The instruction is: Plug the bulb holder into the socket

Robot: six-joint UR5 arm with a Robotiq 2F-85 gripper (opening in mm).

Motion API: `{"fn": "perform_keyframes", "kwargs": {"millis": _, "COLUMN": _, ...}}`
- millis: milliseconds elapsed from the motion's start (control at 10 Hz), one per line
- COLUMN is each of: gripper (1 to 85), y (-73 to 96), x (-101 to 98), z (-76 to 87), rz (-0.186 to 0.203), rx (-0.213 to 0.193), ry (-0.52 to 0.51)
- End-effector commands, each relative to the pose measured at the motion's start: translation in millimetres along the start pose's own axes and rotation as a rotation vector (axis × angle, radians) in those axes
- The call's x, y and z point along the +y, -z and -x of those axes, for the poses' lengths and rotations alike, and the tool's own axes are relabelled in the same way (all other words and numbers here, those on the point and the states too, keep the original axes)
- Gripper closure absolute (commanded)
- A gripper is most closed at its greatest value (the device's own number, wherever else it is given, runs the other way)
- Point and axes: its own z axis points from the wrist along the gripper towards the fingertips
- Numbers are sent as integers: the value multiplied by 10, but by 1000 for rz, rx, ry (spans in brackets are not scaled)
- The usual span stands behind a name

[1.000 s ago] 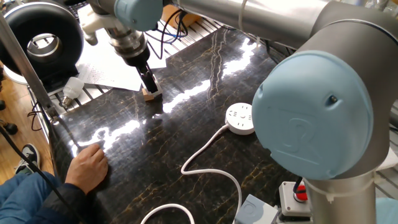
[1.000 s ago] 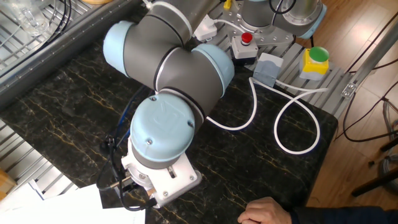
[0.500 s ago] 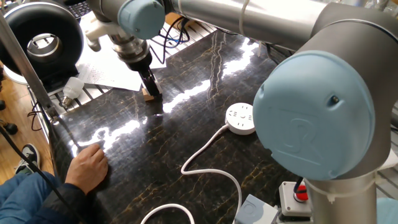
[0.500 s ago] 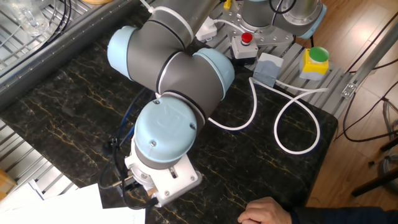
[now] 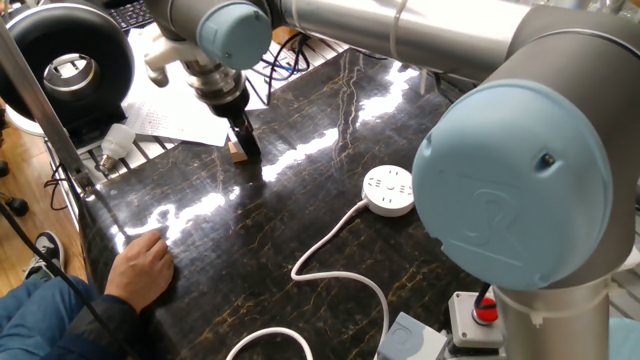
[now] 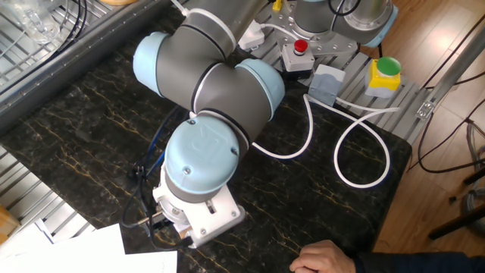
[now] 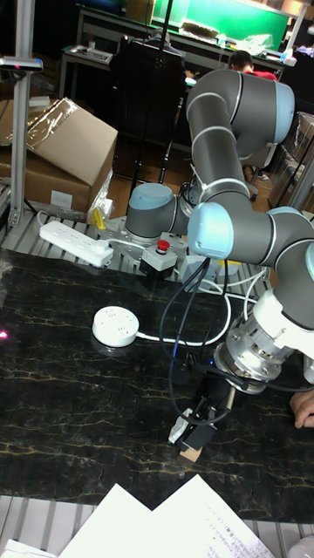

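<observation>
Dark marble tabletop, gold veining, strong glare, fills the work area.

One fixed view: gripper sits at approx. 10 o'clock of the table, fingers pointing down onto a tan wooden cube beside the paper sheets. Vs. 1.0 s ago the wrist has shifted slightly up/right and the fingers now cover more of the cube; a white item seen at the fingertips then is no longer visible here. Socket lies at approx. 3 o'clock, well apart from the gripper, cord trailing toward 6 o'clock. A person's hand rests at 8 o'clock.

Other fixed view: arm joints block the tool; jaw state cannot be told. Wrist has crept slightly (minor drift only).

Tall fixed view: a small white/grey piece, prob. the bulb holder, sits at the fingertips, touching the cube. Jaws appear closed about it, not confirmed. Socket at 9 o'clock, unoccupied.

Assessment: pick-up phase; transfer and insertion not yet begun.
</observation>
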Motion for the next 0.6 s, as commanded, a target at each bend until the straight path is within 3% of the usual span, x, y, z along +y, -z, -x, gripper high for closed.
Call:
{"fn": "perform_keyframes", "kwargs": {"millis": 0, "gripper": 147, "y": -4, "x": 1, "z": -5, "rz": -1, "rx": -10, "ry": -20}}
{"fn": "perform_keyframes", "kwargs": {"millis": 100, "gripper": 223, "y": -3, "x": -3, "z": -7, "rz": -3, "rx": -9, "ry": -29}}
{"fn": "perform_keyframes", "kwargs": {"millis": 200, "gripper": 370, "y": 4, "x": -6, "z": -47, "rz": -6, "rx": 6, "ry": -57}}
{"fn": "perform_keyframes", "kwargs": {"millis": 400, "gripper": 843, "y": 45, "x": -23, "z": -147, "rz": -24, "rx": 44, "ry": -110}}
{"fn": "perform_keyframes", "kwargs": {"millis": 500, "gripper": 843, "y": 109, "x": 22, "z": -146, "rz": -4, "rx": 35, "ry": -119}}
